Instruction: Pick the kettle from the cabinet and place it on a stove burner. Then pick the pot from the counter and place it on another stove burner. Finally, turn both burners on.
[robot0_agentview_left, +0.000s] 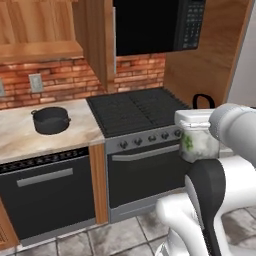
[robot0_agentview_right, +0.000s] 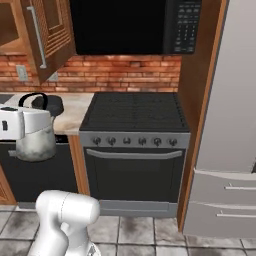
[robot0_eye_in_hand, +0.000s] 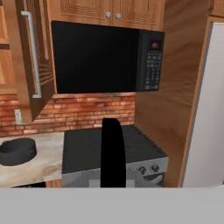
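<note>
The arm is bent low in front of the stove (robot0_agentview_left: 135, 112). Its tool (robot0_agentview_right: 35, 107) holds the kettle (robot0_agentview_right: 36, 142) by its upper body.

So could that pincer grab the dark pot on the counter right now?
Probably not yet: the pincer is shut on the kettle, hanging in front of the stove. The pot sits unobstructed on the counter.

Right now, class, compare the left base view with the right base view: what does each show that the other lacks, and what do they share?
Left base view only: the whole pot, clear of the kettle.

Right base view only: the grey refrigerator's drawer handles.

Both: the kettle held in front of the stove, the pot on the counter, the open cabinet, the microwave and the brick wall.
</note>
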